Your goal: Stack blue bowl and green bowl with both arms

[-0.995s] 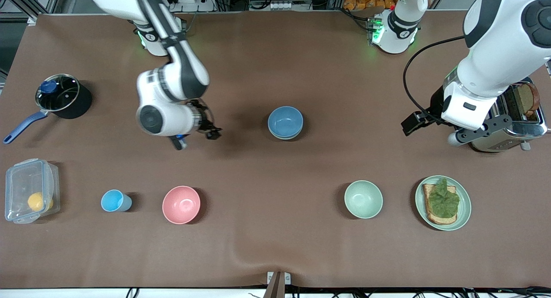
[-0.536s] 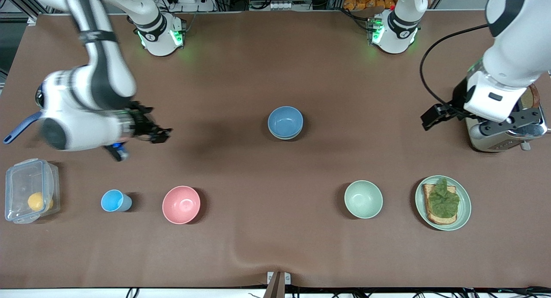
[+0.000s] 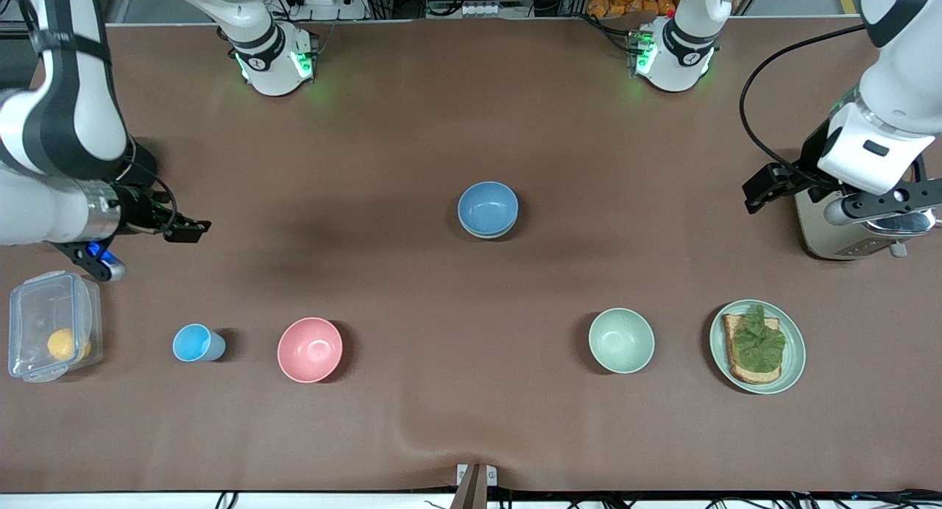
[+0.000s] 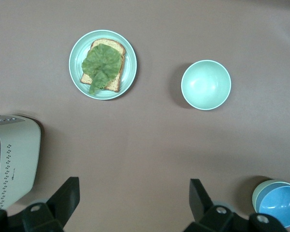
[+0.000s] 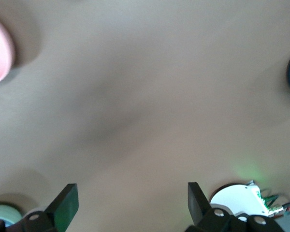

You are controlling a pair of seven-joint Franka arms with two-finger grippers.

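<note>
Blue bowl (image 3: 487, 207) is seen nested in the green bowl (image 4: 257, 193) at mid-table, farther from the front camera than the mint bowl (image 3: 621, 340). The left gripper (image 3: 765, 187) is held spread beside the toaster (image 3: 839, 229); the right gripper (image 3: 180, 229) is spread over bare table near the container (image 3: 44, 325).
</note>
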